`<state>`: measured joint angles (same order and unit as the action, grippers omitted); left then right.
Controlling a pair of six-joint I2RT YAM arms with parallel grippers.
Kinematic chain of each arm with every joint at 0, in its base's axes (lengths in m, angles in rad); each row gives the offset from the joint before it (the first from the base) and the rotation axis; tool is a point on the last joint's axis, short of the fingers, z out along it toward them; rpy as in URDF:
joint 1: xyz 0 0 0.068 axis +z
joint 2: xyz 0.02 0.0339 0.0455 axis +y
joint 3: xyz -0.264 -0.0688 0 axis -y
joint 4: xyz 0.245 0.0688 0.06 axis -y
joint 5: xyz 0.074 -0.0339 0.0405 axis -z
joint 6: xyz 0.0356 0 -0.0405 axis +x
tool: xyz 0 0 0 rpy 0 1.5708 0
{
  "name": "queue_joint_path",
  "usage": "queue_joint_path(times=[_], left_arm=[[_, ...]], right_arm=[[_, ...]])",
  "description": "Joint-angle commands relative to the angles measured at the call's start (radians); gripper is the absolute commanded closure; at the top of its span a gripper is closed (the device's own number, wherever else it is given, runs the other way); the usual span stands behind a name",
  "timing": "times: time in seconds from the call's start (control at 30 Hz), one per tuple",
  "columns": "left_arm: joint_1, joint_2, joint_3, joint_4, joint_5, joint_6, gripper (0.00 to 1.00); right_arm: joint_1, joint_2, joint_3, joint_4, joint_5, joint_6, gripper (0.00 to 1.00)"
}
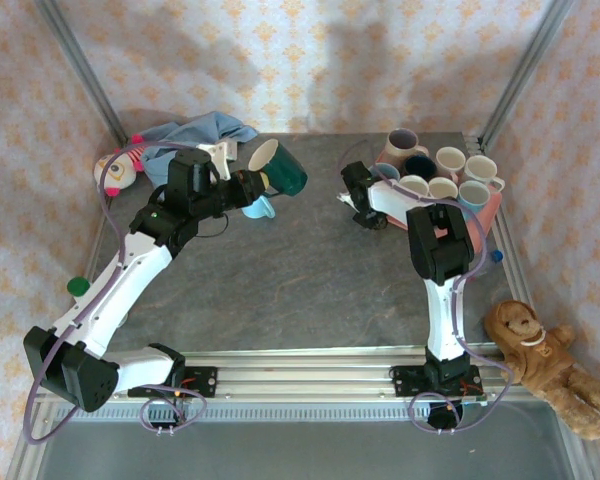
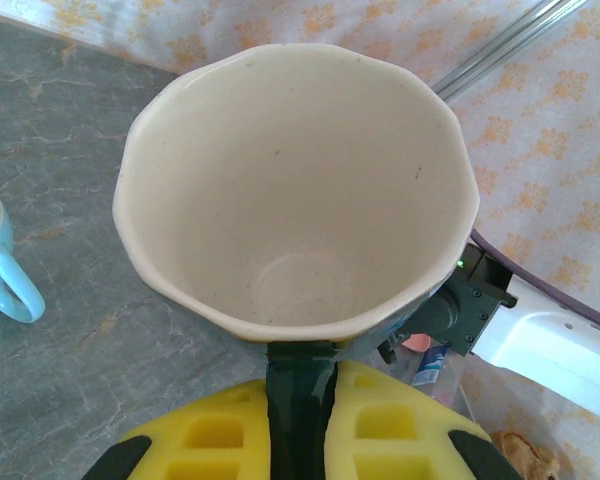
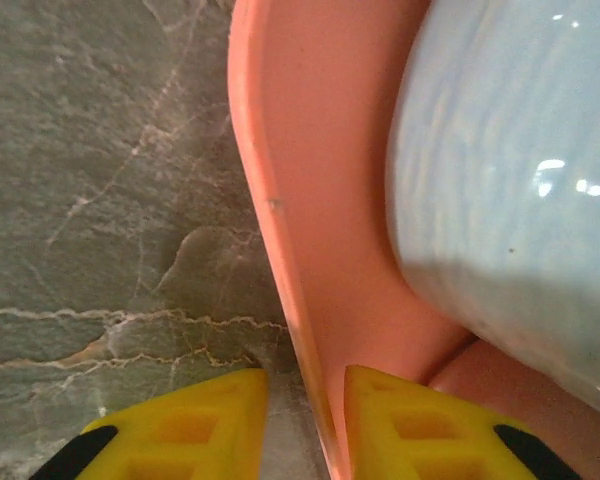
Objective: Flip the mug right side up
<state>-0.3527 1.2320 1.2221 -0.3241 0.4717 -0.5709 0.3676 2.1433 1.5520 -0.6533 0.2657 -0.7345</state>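
Near blue cup [image 1: 261, 207], mug [image 1: 285, 170] clamped in left hand [image 2: 300, 390]; right hand [image 3: 305, 400] astride tray rim [image 3: 278, 215], grip unclear.

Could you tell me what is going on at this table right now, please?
The left gripper holds a dark green mug by its handle, raised and tipped on its side, cream inside facing the wrist camera. It is not yet upright. A light blue mug sits on the table beside it. The right gripper is at the pink tray of mugs, one finger on either side of its rim; I cannot tell whether it is clamped.
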Motion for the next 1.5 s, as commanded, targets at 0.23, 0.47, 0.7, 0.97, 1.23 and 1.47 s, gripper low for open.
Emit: queue_joint_path(times=[0.23, 0.47, 0.7, 0.97, 1.23, 1.47], left_arm=[[0.007, -0.041, 0.023, 0.069, 0.001, 0.003, 1.00], [0.008, -0.055, 0.019, 0.062, -0.021, 0.020, 1.00], [0.010, -0.059, 0.006, 0.079, -0.019, 0.010, 1.00], [0.013, -0.065, -0.006, 0.081, -0.019, 0.003, 1.00], [0.023, -0.081, -0.017, 0.073, -0.019, 0.006, 1.00], [0.028, -0.089, -0.013, 0.059, -0.029, -0.003, 1.00]], right_arm=[[-0.017, 0.035, -0.014, 0.019, -0.018, -0.026, 0.96], [-0.014, 0.036, 0.025, -0.018, -0.094, -0.013, 1.00], [0.019, 0.059, 0.115, -0.092, -0.184, 0.019, 1.00], [0.082, 0.116, 0.230, -0.159, -0.261, 0.109, 1.00], [0.149, 0.217, 0.428, -0.239, -0.248, 0.214, 1.00], [0.215, 0.365, 0.723, -0.367, -0.241, 0.406, 1.00]])
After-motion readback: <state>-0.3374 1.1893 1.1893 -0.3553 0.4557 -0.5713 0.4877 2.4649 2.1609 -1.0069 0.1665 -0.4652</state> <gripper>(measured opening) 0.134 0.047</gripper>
